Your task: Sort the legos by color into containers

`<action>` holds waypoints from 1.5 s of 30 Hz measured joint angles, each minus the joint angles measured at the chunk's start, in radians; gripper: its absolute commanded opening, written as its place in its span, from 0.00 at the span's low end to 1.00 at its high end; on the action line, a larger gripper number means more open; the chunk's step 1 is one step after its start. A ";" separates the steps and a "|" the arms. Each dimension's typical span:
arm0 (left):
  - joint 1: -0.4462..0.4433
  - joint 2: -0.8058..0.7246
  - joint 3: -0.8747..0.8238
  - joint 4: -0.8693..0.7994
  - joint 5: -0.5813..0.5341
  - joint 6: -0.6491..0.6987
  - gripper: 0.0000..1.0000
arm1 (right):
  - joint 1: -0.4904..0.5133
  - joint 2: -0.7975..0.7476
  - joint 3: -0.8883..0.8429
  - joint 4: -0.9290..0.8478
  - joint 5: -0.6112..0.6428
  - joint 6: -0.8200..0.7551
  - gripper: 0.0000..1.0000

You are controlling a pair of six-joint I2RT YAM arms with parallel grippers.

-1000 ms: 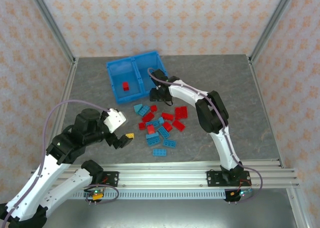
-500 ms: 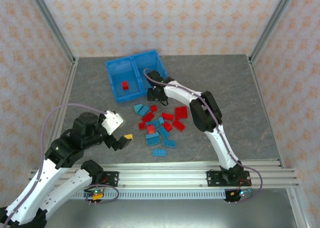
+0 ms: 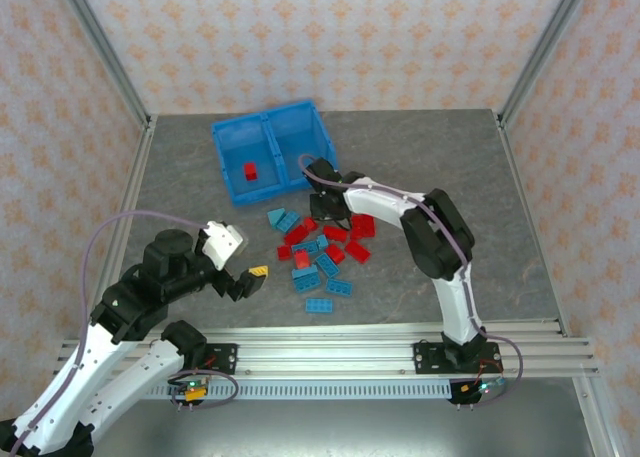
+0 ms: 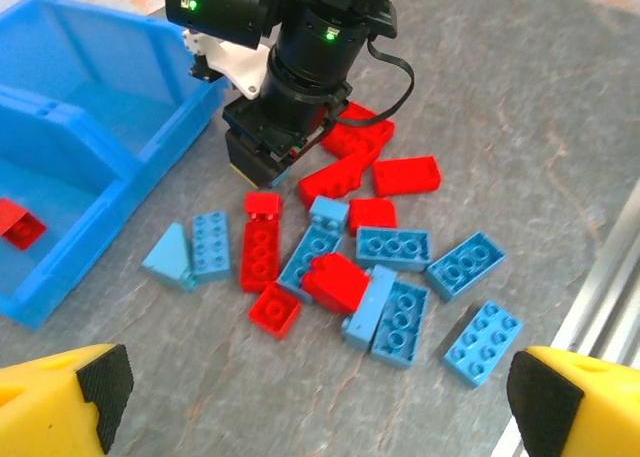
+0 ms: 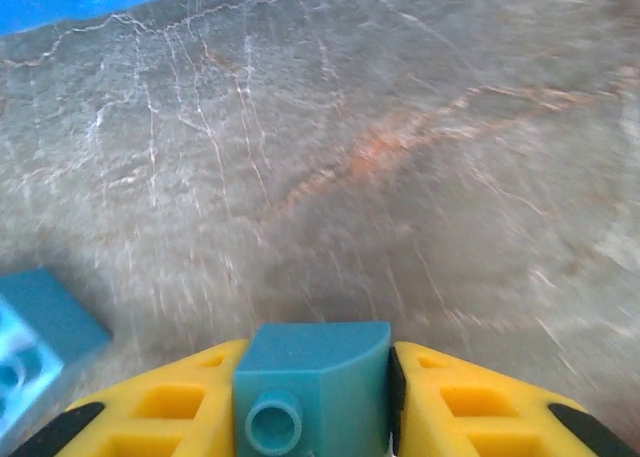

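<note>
Right pincer pinches a light blue brick beside the scattered legos near the bin; left pincer hangs spread.

A bright blue plastic two-compartment bin is set rear-left on the surface, a small red plastic brick in its left compartment. Before it, red and light-blue plastic bricks are scattered; one light-blue brick is clamped in the right tool.
</note>
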 measured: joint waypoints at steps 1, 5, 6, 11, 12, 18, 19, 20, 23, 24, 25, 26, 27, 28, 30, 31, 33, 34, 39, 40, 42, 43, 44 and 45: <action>0.000 0.000 -0.006 0.016 0.019 -0.007 1.00 | 0.000 -0.037 -0.020 0.007 0.003 0.001 0.36; 0.000 0.000 -0.018 0.060 0.071 -0.040 1.00 | 0.000 -0.169 -0.036 0.060 0.018 0.003 0.36; 0.000 0.000 -0.020 0.071 0.074 -0.049 1.00 | 0.000 -0.187 -0.031 0.076 0.021 0.002 0.36; 0.000 -0.001 -0.020 0.093 -0.003 -0.113 1.00 | 0.000 -0.134 0.160 0.111 0.048 -0.027 0.36; 0.000 0.000 -0.020 0.092 -0.037 -0.134 1.00 | 0.000 -0.098 0.217 0.119 0.056 -0.033 0.37; 0.000 0.004 -0.018 0.040 -0.303 -0.326 1.00 | -0.011 0.138 0.494 0.139 0.102 -0.039 0.37; 0.000 0.004 -0.018 0.027 -0.332 -0.356 1.00 | -0.016 0.177 0.522 0.136 0.106 -0.037 0.37; 0.000 0.004 -0.019 0.015 -0.354 -0.381 1.00 | -0.019 0.206 0.545 0.132 0.108 -0.035 0.37; 0.000 0.003 -0.030 -0.009 -0.402 -0.464 1.00 | -0.032 0.313 0.640 0.104 0.110 -0.026 0.41; 0.000 0.004 -0.038 -0.013 -0.410 -0.489 1.00 | -0.037 0.349 0.675 0.090 0.109 -0.019 0.44; 0.000 0.004 -0.047 -0.015 -0.419 -0.515 1.00 | -0.043 0.377 0.703 0.077 0.105 -0.012 0.49; 0.000 0.005 -0.055 -0.016 -0.423 -0.535 1.00 | -0.047 0.400 0.725 0.064 0.100 -0.005 0.54; 0.000 0.009 -0.062 -0.018 -0.426 -0.560 1.00 | -0.052 0.417 0.744 0.050 0.095 -0.001 0.58; 0.000 0.015 -0.066 -0.019 -0.428 -0.582 1.00 | -0.056 0.430 0.760 0.039 0.089 0.002 0.60; 0.000 0.032 -0.069 -0.019 -0.433 -0.621 1.00 | -0.063 0.438 0.776 0.021 0.075 0.005 0.62; 0.000 0.042 -0.074 -0.018 -0.439 -0.645 1.00 | -0.066 0.438 0.782 0.010 0.069 0.003 0.62; 0.000 0.060 -0.093 -0.012 -0.447 -0.691 1.00 | -0.069 0.436 0.803 -0.006 0.060 0.003 0.62; 0.000 0.071 -0.107 -0.008 -0.448 -0.717 1.00 | -0.069 0.430 0.808 -0.013 0.053 0.003 0.62; 0.000 0.163 -0.142 0.028 -0.443 -0.822 1.00 | -0.068 0.304 0.702 -0.043 0.002 0.002 0.64; 0.000 0.193 -0.142 0.046 -0.438 -0.844 1.00 | -0.068 0.242 0.637 -0.041 -0.014 -0.001 0.65; 0.000 0.250 -0.141 0.085 -0.425 -0.883 1.00 | -0.069 0.111 0.505 -0.035 -0.045 -0.008 0.68; 0.000 0.285 -0.141 0.106 -0.421 -0.903 1.00 | -0.069 0.032 0.423 -0.017 -0.061 -0.016 0.70; 0.000 0.321 -0.141 0.129 -0.418 -0.923 1.00 | -0.069 -0.048 0.342 -0.005 -0.081 -0.024 0.71; 0.000 0.362 -0.141 0.152 -0.415 -0.944 1.00 | -0.069 -0.137 0.255 0.011 -0.103 -0.034 0.72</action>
